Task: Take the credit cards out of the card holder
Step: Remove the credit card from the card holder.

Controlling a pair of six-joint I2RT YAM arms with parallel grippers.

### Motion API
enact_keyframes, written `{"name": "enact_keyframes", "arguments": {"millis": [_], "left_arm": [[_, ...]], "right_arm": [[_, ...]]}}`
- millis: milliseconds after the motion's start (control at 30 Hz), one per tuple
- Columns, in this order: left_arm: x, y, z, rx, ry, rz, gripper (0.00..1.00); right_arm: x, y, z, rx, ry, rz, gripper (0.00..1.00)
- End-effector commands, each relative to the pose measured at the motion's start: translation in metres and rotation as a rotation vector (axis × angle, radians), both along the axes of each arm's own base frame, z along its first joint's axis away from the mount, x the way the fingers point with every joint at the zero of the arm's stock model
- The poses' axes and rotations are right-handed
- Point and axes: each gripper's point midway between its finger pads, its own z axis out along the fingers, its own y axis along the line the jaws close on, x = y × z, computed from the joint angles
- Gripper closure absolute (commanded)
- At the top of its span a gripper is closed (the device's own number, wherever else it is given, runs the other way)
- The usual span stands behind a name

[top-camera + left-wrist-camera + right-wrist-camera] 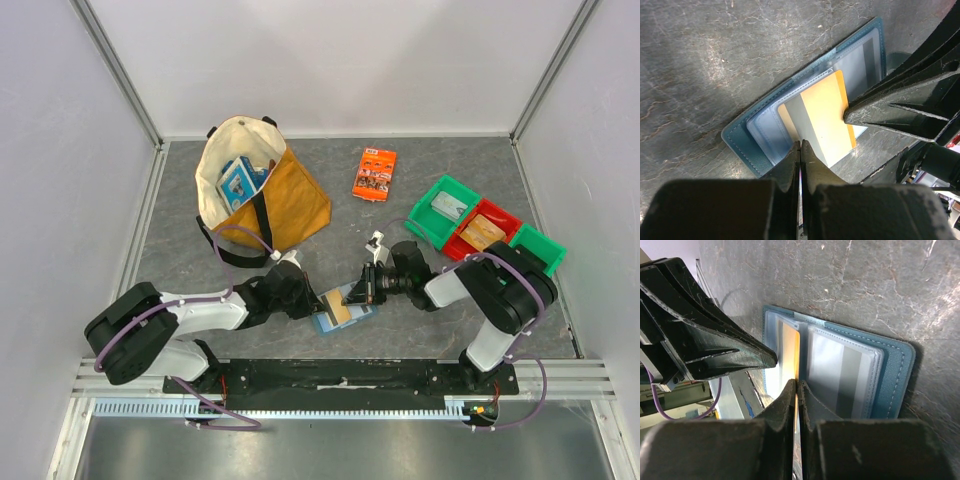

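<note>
The light-blue card holder (pixel 323 323) lies open on the grey table between both arms. A tan-orange credit card (pixel 341 312) sticks partly out of its clear pocket. My right gripper (pixel 797 385) is shut on that card's edge (pixel 790 347), with an orange sliver showing between the fingers. My left gripper (pixel 800 145) is shut on the near edge of the holder's (pixel 740 140) pocket leaf, beside the card (pixel 827 115). A second card with a grey stripe (pixel 850 385) shows through the other clear pocket of the holder (pixel 897 370).
A yellow-and-cream tote bag (pixel 290 205) with a blue-and-white box (pixel 240 180) inside stands at the back left. An orange printed packet (pixel 375 172) lies behind the arms. Green (pixel 420 215) and red (pixel 463 246) bins sit at the right.
</note>
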Motion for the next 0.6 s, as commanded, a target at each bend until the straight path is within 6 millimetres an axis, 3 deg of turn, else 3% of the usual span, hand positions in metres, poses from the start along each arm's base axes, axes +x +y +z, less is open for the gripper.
{"name": "enact_keyframes", "arguments": {"millis": [0, 400, 567], "left_arm": [[-0.0125, 0.0175, -0.0218, 0.082, 0.056, 0.009, 0.98], [-0.0136, 0.0181, -0.0228, 0.080, 0.058, 0.007, 0.98], [-0.0137, 0.0175, -0.0230, 0.081, 0.057, 0.005, 0.98]], "right_arm": [[0.0049, 0.0022, 0.0023, 0.029, -0.012, -0.022, 0.91], [0.0079, 0.0029, 0.0072, 0.087, 0.013, -0.058, 0.90], [0.0087, 0.0023, 0.0091, 0.104, 0.016, -0.066, 0.97]]}}
